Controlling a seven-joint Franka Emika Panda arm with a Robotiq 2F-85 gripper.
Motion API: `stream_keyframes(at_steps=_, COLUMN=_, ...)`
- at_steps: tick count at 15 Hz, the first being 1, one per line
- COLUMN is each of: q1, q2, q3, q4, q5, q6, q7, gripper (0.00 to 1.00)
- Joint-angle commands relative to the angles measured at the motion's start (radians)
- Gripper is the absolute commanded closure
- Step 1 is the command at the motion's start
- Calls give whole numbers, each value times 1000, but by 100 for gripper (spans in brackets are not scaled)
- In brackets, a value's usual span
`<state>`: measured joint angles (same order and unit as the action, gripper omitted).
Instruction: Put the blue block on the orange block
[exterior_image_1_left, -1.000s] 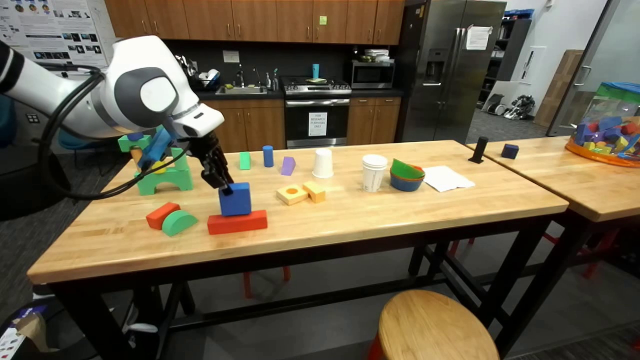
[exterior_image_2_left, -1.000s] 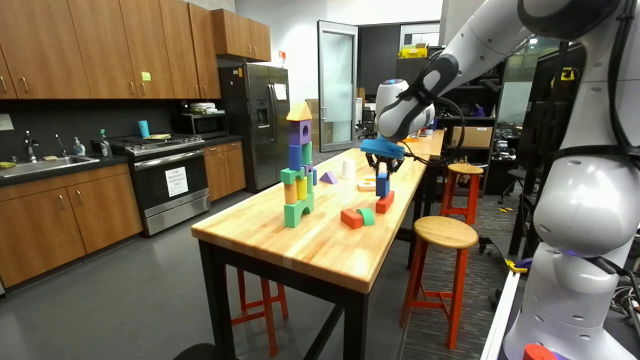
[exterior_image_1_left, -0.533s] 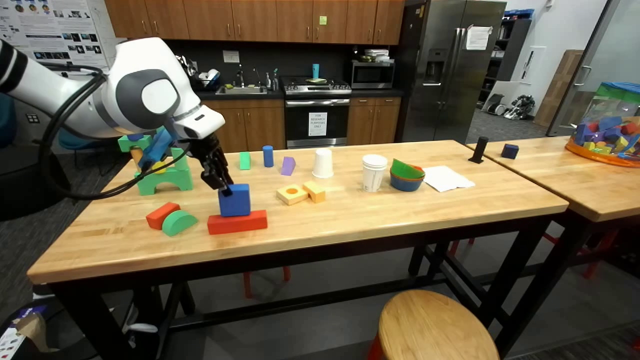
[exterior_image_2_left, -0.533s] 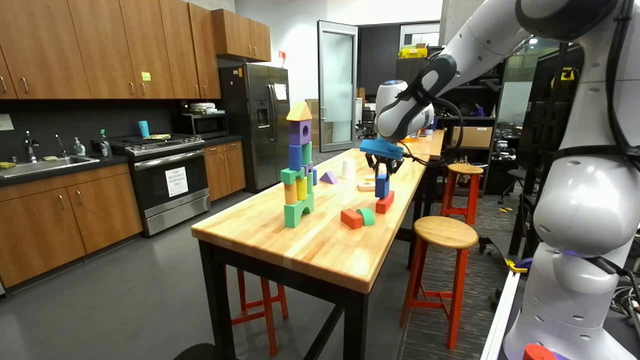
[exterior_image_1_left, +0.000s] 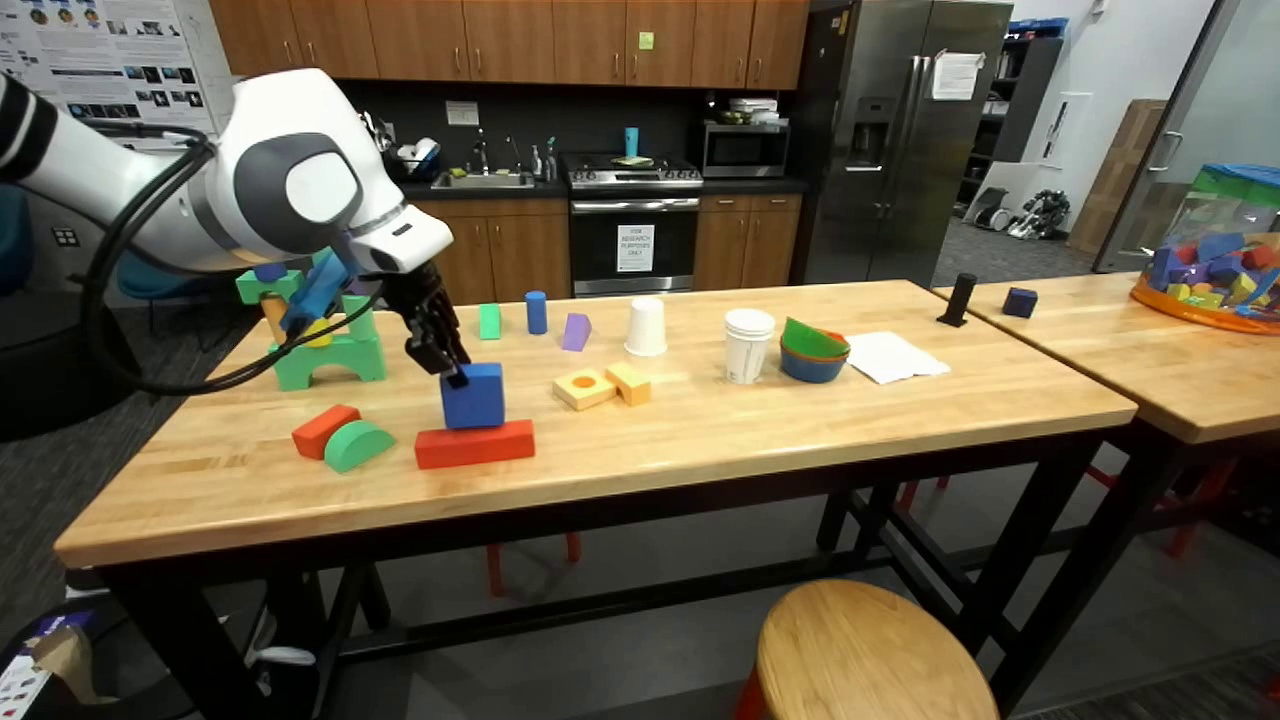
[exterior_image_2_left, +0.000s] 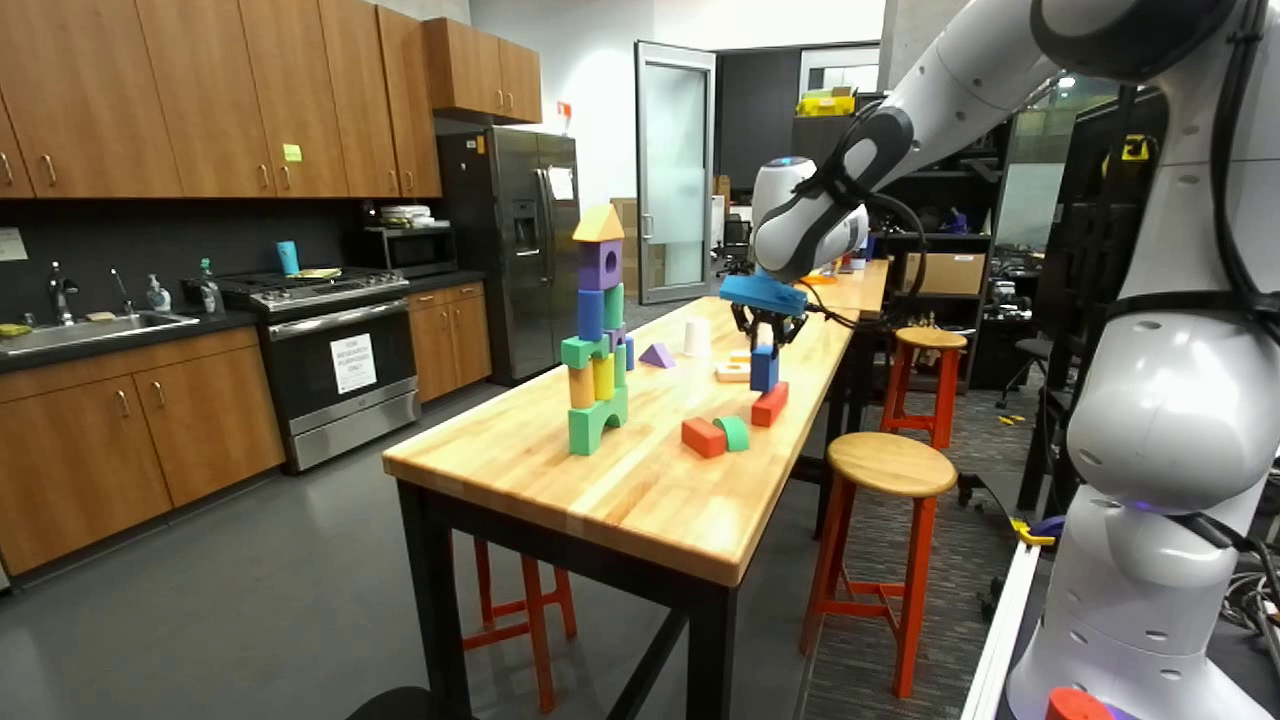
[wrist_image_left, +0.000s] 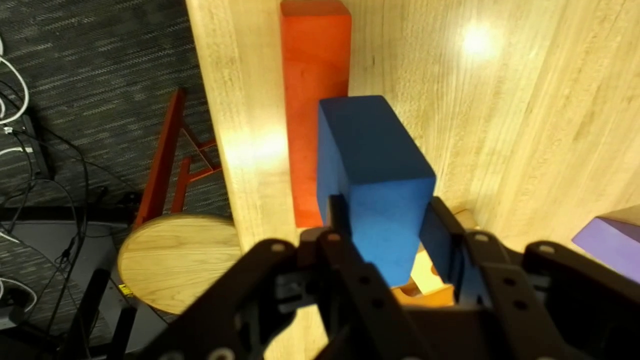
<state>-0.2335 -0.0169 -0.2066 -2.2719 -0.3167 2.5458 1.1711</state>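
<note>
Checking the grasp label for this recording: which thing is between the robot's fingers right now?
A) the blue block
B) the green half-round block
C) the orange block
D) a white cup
A: in the wrist view the fingers stand on opposite sides of the blue block, while the orange block lies on the table, outside them.

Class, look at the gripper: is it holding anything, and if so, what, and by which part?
The gripper holds the blue block, pinched by two opposite sides of its upper part.
</note>
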Motion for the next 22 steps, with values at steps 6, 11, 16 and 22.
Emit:
stream_keyframes(at_steps=6, q1=0, q2=-22, q3=-6, q4=-8, q5=16, q6=-33, q7=5, gripper=85)
stream_keyframes(at_steps=11, q1=0, q2=-34, q3=-8, q4=-18, q5=14, q6=-38, q7=2, gripper=85)
stream_keyframes(at_steps=16, q1=0, q2=-39, q3=-7, q4=-24, q5=15, q6=-39, q7=2, gripper=85)
stream_keyframes(at_steps=22, q1=-3, q2=-56, q3=-7, q4=-41, q5=15, q6=-38, q7=-4, gripper=85)
